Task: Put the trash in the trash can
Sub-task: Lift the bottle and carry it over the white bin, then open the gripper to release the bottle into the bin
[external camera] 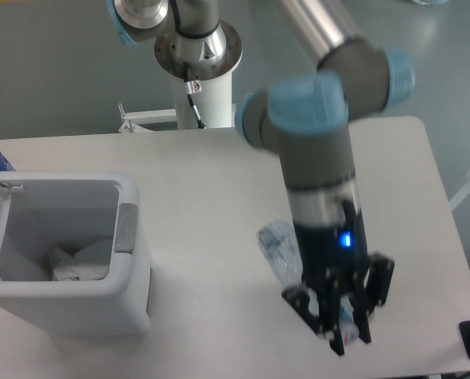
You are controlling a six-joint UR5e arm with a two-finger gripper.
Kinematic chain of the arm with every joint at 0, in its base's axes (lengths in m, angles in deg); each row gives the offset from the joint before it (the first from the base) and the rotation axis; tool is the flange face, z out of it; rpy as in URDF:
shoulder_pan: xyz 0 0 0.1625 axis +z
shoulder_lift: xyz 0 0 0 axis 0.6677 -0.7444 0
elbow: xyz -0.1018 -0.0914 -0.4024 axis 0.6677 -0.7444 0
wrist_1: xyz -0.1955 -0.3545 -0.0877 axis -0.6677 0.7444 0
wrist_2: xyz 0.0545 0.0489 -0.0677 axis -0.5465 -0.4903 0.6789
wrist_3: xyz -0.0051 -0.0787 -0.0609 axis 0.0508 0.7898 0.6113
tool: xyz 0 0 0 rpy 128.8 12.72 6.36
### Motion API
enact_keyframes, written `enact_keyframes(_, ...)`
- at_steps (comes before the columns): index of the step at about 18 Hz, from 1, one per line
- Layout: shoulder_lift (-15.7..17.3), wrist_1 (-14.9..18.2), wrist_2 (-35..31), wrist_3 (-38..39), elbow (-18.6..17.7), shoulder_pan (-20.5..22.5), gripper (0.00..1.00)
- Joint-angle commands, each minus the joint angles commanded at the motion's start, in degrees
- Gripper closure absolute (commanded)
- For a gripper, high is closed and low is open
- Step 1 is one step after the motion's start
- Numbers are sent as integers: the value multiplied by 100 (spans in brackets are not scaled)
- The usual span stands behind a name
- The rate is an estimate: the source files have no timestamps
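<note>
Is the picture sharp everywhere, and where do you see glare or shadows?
Fixed camera view: the two-finger gripper and grey wrist look soft, perhaps from motion; the boxy white plastic trash can is sharp. A bright streak of glare runs along the silver arm tube. The flattened clear bluish plastic bottle is hard to make out against the pale table.
</note>
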Motion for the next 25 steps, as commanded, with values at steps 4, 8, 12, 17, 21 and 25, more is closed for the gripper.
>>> enact_keyframes(4,290,-9,53,18,9,-395,83)
enact_keyframes(8,405,-9,-8,53,-140,-1036,83)
enact_keyframes(12,502,0,-9,44,-272,-1450,83)
enact_keyframes(17,502,0,-9,53,-325,-1845,83)
enact_keyframes(21,493,0,-17,45,-431,-2048,83)
enact_keyframes(25,362,0,-17,44,-457,-2144,78)
